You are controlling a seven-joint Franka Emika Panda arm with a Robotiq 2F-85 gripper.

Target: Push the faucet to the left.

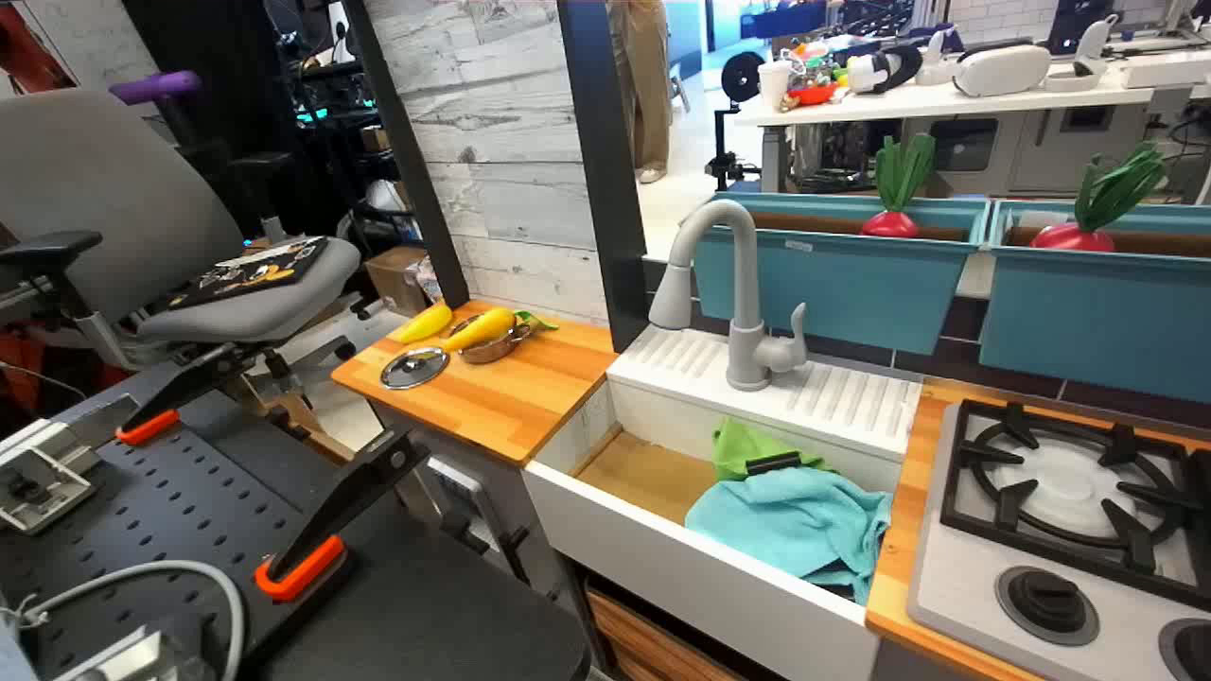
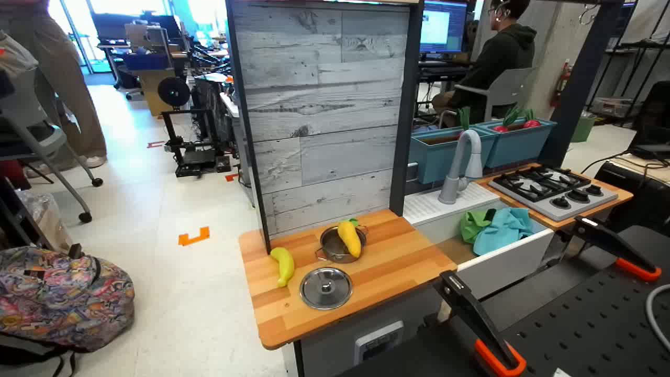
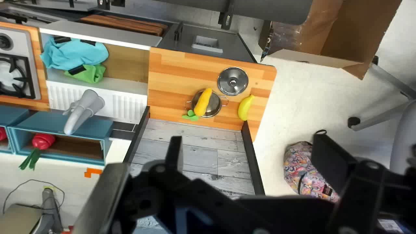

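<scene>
The grey gooseneck faucet [image 1: 745, 274] stands upright on the white ribbed ledge behind the sink [image 1: 700, 577]. Its spout head hangs toward the left in this exterior view, with the small lever on the right. The faucet also shows in an exterior view [image 2: 457, 159], where the spout head hangs to the right of the base. In the wrist view the faucet [image 3: 85, 107] is seen from above, left of the gripper. My gripper [image 3: 248, 138] is open and empty, with its fingers wide apart and away from the faucet. The gripper does not show in either exterior view.
Teal planters [image 1: 833, 284] stand behind the faucet. Blue and green cloths [image 1: 795, 520] lie in the sink. A stove [image 1: 1050, 511] is beside it. A wooden counter [image 2: 293, 314] holds a pot, lid [image 2: 326, 288] and toy banana [image 2: 284, 267]. A dark post [image 1: 605, 180] and wood-pattern panel stand nearby.
</scene>
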